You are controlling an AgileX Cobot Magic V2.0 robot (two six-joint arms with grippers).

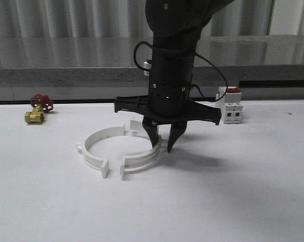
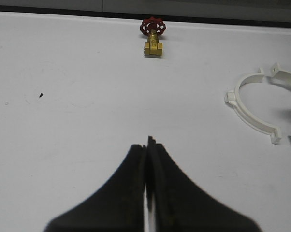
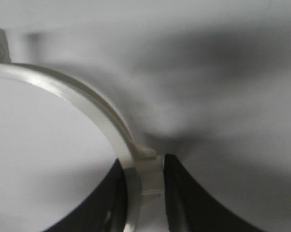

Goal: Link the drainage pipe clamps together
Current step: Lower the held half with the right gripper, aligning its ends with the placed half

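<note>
Two white drainage pipe clamps lie on the white table as facing half rings with small gaps between their end tabs. The left half (image 1: 87,147) lies free. My right gripper (image 1: 162,147) stands upright over the right half (image 1: 141,160), with one finger inside the arc and one outside. In the right wrist view the gripper (image 3: 144,164) is shut on that band (image 3: 78,94), which fills the gap between the fingers. My left gripper (image 2: 148,142) is shut and holds nothing, hanging above bare table. Both halves (image 2: 247,112) (image 2: 288,77) sit off to its side.
A brass valve with a red handwheel (image 1: 38,110) (image 2: 153,38) lies at the far left of the table. A white breaker with a red top (image 1: 231,106) stands at the back right, behind the right arm. A grey ledge runs along the table's back edge.
</note>
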